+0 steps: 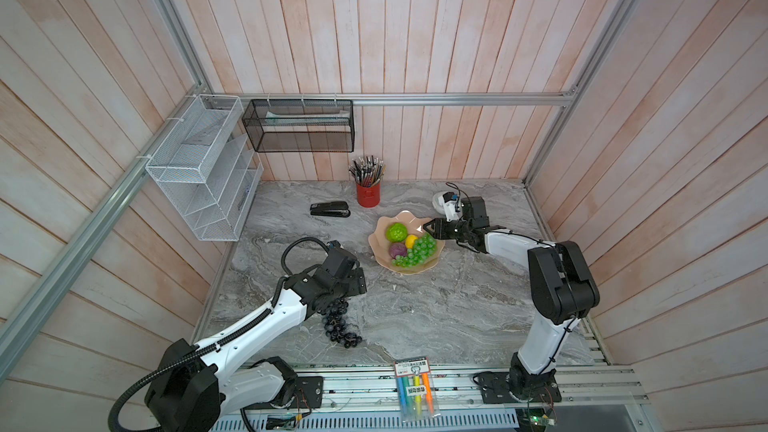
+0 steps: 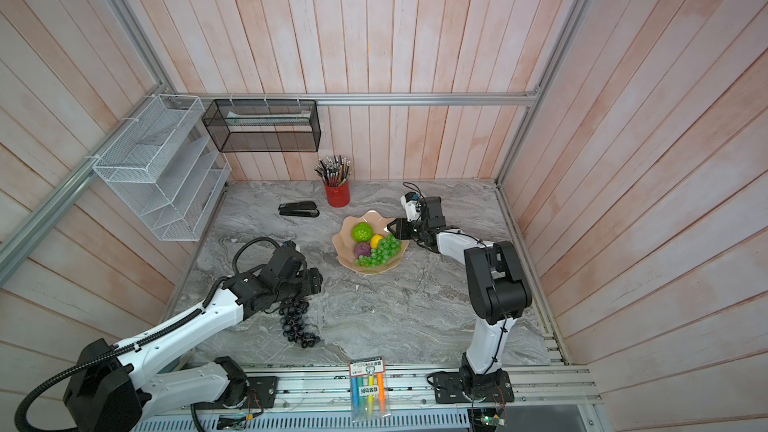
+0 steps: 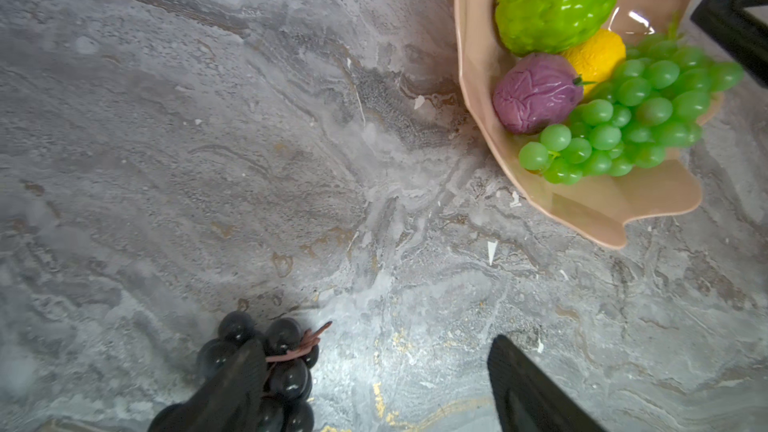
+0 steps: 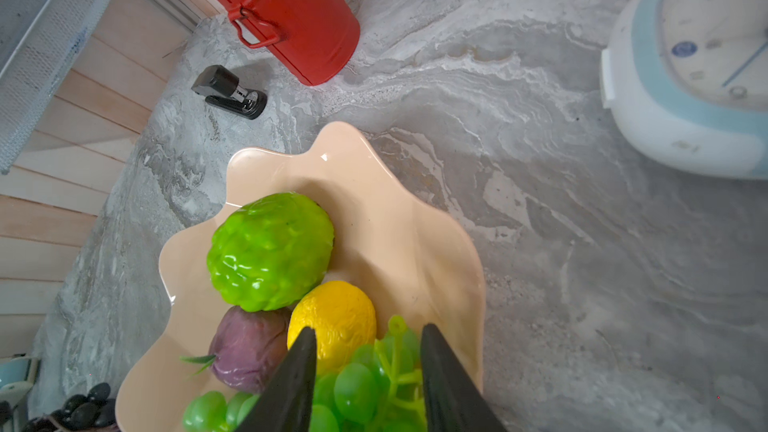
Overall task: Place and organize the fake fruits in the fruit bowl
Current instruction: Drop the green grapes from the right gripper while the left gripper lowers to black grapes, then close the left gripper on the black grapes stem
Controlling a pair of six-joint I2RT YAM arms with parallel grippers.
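Four fake fruits (image 1: 409,243) sit in the fruit bowl (image 1: 411,218); the dark grape bunch (image 1: 338,324) waits on the worktop (image 1: 436,317) under the wide-open left gripper (image 3: 374,347). Right gripper (image 4: 369,328) parted over green grapes (image 1: 419,251).

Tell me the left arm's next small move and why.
Probably lower the open left hand and close on the dark grape bunch: it is the only fruit on the table, just under that hand, while the rest sit in the fruit bowl.
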